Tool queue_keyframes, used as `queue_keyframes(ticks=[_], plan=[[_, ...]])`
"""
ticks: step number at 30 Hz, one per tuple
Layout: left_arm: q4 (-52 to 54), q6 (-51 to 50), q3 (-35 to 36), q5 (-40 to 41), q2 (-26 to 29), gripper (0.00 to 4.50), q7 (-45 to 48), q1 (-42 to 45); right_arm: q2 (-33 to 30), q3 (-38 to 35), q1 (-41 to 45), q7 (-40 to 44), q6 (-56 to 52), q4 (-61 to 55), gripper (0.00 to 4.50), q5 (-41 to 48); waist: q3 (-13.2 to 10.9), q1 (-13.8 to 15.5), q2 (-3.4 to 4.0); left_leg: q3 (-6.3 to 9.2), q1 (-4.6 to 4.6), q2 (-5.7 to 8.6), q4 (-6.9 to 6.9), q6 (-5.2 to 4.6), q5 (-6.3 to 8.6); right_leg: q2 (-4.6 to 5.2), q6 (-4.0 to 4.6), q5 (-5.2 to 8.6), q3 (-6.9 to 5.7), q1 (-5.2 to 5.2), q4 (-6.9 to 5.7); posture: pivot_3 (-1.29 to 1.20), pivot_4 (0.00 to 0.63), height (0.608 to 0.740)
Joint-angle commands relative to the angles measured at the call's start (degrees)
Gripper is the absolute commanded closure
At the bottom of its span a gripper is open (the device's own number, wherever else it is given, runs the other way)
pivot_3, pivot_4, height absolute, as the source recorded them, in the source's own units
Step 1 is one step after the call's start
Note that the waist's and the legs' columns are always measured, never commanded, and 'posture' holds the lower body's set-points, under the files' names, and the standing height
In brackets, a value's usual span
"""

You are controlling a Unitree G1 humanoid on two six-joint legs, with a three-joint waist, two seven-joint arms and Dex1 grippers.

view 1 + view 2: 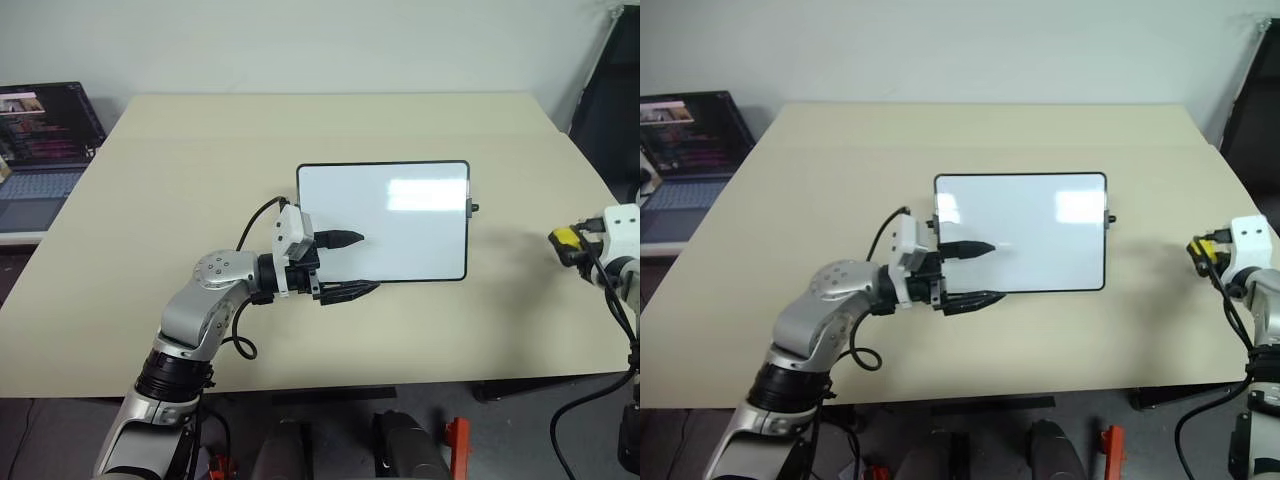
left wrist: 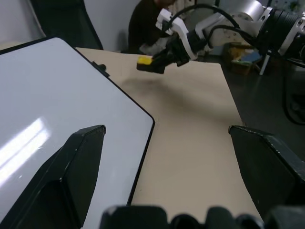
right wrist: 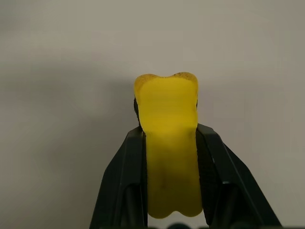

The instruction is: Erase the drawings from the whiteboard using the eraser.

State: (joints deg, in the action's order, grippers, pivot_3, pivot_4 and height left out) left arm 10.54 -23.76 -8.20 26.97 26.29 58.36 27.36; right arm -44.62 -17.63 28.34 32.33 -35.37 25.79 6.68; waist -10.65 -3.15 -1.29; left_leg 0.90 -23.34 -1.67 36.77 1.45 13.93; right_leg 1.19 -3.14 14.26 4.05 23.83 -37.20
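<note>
I see the glossy, black-framed whiteboard (image 1: 400, 225) wiped clean on the matte beige tabletop (image 1: 150, 200); at its 3 o'clock, my right gripper (image 3: 169, 143) pinches the squashed yellow eraser (image 3: 169, 148), while the left gripper (image 1: 352, 264) gapes over the board's 7 o'clock corner.

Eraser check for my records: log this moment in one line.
eraser: in right gripper, off board | whiteboard: no marks seen | left gripper: open at board edge
</note>
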Motion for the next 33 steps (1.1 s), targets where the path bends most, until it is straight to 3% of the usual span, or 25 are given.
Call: queue_keyframes(ticks=[1, 8, 18, 25, 29, 33], plan=[[2.27, 0.24, 0.69, 0.89, 0.55, 0.00, 0.50, -0.27, -2.64, 0.51, 2.04, 1.27, 2.20, 3.50, 3.52, -0.03, 0.00, -0.21, 0.03, 0.02, 0.07, 0.00, 0.00, 0.00, 0.00, -0.02, 0.00, 0.00, 0.00, -0.07, -0.01, 0.00, 0.150, 0.740], [2.91, 0.29, 1.17, 0.69, 1.56, 0.00, 0.15, -1.62, -3.29, 2.30, 5.90, 4.15, 5.72, 12.65, 3.52, -0.06, 0.00, -0.18, 0.03, 0.00, 0.43, 0.00, 0.14, -0.01, 0.00, -0.06, -0.11, -0.01, 0.03, -0.54, 0.13, 0.00, 0.150, 0.740], [3.14, 0.77, 2.17, 0.34, 2.04, 0.00, -1.35, -2.38, -2.95, 3.31, 9.44, 5.39, 6.32, 17.41, 0.07, 0.59, 0.00, -0.06, 0.03, 0.01, 0.42, 0.00, 0.14, 0.00, 0.00, -0.05, -0.11, -0.01, 0.02, -0.54, 0.12, 0.00, 0.150, 0.740], [-0.44, 4.03, 8.72, -1.41, 2.30, 0.00, -7.44, -1.24, -3.86, 0.12, 9.70, 3.14, 6.70, 9.12, 0.02, 2.50, -0.02, -0.13, 0.07, 0.01, 0.42, 0.00, 0.14, 0.00, 0.00, -0.05, -0.11, -0.01, 0.03, -0.53, 0.11, 0.00, 0.150, 0.740], [-7.77, 10.17, 16.31, -5.47, -1.59, 0.00, -21.17, 0.08, 3.98, -3.68, 7.43, 0.78, 15.24, 0.90, 0.02, 7.31, -0.01, -0.18, 0.06, 0.04, 0.46, -0.02, 0.16, -0.01, 0.00, -0.06, -0.11, -0.01, 0.02, -0.53, 0.05, 0.00, 0.150, 0.740], [-13.75, 16.65, 20.77, -10.66, -6.02, 0.00, -34.00, 0.12, 11.77, -4.65, 4.94, -1.32, 22.22, 2.27, 0.02, 8.88, 0.07, 0.14, -0.08, 0.11, 0.46, -0.02, 0.18, 0.00, 0.01, -0.06, -0.14, -0.04, -0.02, -0.63, 0.11, 0.00, 0.150, 0.740]])
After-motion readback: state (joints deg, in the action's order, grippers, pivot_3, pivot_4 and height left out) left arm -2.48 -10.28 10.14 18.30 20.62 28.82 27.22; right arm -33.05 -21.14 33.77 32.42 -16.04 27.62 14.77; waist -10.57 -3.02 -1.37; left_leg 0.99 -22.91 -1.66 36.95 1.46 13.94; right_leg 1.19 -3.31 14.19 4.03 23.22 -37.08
